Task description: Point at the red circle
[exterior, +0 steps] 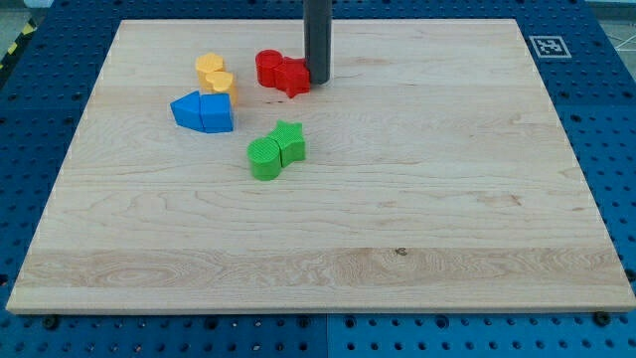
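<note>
- Two red blocks [282, 72] touch; the left one is the circle.
- Rod's tip [317, 81] sits just right of them (no jaws fitted).

The wooden table [417, 229] carries red blocks [282, 72], yellow blocks [214, 74], blue blocks [203, 111] and green blocks [275, 149], all near its far-left corner.

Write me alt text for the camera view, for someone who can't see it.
A dark rod comes down from the view's top, its tip at the right edge of two touching red blocks on a wooden board. Left of them sit two yellow blocks above two blue blocks; two green blocks, one star-shaped, lie below the red ones.
</note>
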Tool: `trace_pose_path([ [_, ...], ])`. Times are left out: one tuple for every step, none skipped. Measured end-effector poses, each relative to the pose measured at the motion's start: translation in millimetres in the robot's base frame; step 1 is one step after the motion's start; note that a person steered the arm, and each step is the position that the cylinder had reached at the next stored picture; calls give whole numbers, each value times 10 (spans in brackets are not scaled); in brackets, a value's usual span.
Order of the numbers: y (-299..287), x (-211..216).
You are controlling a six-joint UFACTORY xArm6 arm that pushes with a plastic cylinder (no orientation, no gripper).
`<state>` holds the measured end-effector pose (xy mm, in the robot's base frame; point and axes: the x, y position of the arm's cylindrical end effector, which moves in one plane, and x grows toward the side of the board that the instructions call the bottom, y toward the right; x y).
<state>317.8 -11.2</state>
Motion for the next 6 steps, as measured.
trace_pose_path([
  [-140,0],
  [-305,0],
  [-450,0],
  [-364,0],
  [44,-175],
  [-54,-506],
])
